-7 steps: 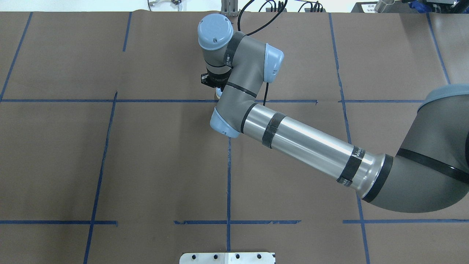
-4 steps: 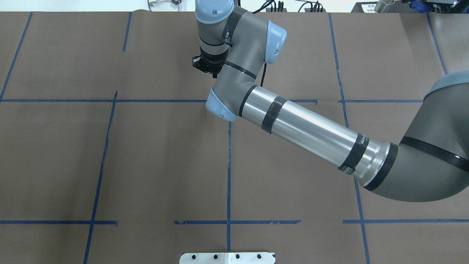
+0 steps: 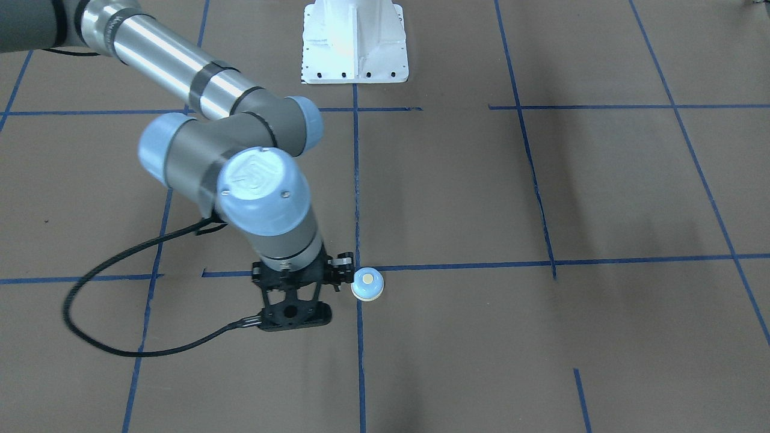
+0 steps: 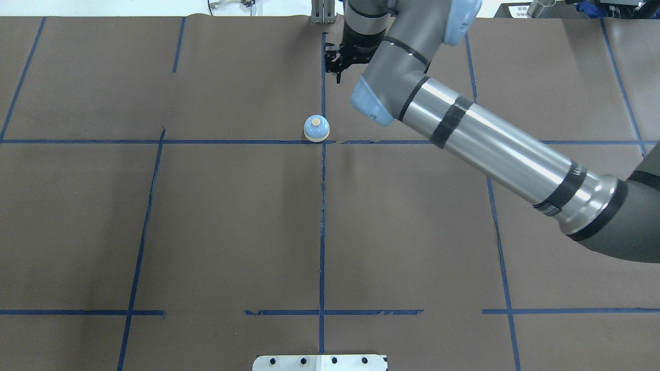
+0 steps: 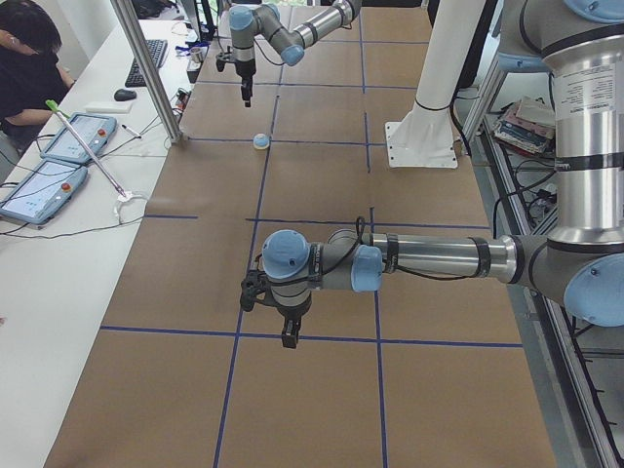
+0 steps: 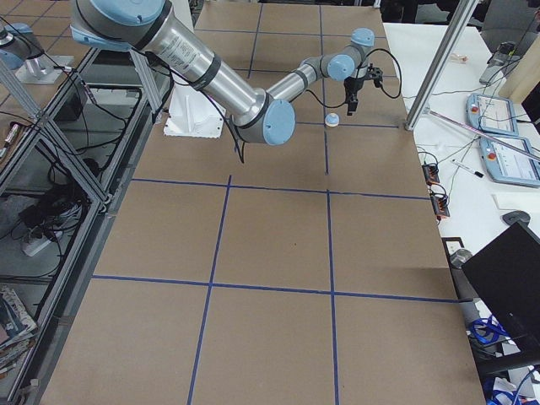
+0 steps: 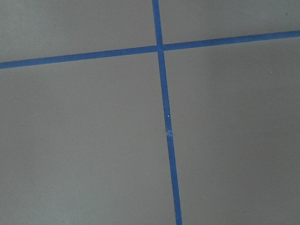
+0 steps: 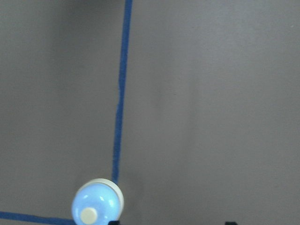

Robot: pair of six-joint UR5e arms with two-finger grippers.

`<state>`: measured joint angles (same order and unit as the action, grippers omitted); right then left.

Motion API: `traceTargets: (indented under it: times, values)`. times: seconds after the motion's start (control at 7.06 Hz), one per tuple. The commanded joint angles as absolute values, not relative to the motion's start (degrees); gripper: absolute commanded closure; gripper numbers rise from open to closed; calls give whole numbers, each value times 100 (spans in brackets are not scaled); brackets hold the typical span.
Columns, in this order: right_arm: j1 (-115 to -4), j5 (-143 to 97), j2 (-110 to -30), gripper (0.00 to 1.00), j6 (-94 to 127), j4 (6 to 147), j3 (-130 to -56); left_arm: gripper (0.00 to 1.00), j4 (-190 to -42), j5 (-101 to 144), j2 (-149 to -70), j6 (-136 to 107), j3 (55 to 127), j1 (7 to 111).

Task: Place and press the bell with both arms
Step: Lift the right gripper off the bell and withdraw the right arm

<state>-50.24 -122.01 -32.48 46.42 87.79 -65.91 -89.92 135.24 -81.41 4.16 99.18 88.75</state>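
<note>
The bell (image 4: 316,128) stands upright by itself on the brown table, at a crossing of blue tape lines. It has a light blue dome and a cream button. It also shows in the front-facing view (image 3: 367,284) and low in the right wrist view (image 8: 97,206). My right gripper (image 4: 336,69) hangs above the table, beyond the bell and a little to its right, and does not touch it. Its fingertips (image 8: 115,221) stand wide apart at the wrist view's bottom edge, open and empty. My left gripper (image 5: 289,334) points down over bare table far from the bell; I cannot tell whether it is open or shut.
The white bolted pedestal (image 3: 355,42) stands at the robot's side of the table. A black cable (image 3: 108,282) loops from the right wrist. A metal post (image 5: 146,68), tablets and a seated person (image 5: 24,58) are along the far table edge.
The right arm has swung forward and right and risen. The bell, hidden under the wrist before, is now uncovered and stands alone at the tape crossing.
</note>
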Motion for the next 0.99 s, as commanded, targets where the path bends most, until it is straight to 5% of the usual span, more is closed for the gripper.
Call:
traceTargets:
  times: [0.0, 0.57, 0.85]
  values:
    - [-5894, -12550, -4868, 0, 2559, 9779, -8349, 0, -8947, 13552, -8165, 230, 9914, 8868]
    - [-7398, -13377, -7762, 0, -57, 9905, -10095, 0, -9008, 13491, -7965, 272, 9888, 8859]
    - [-8188, -13377, -8871, 0, -832, 9871, -10213, 0, -9237, 13517, -7779, 281, 9993, 8859]
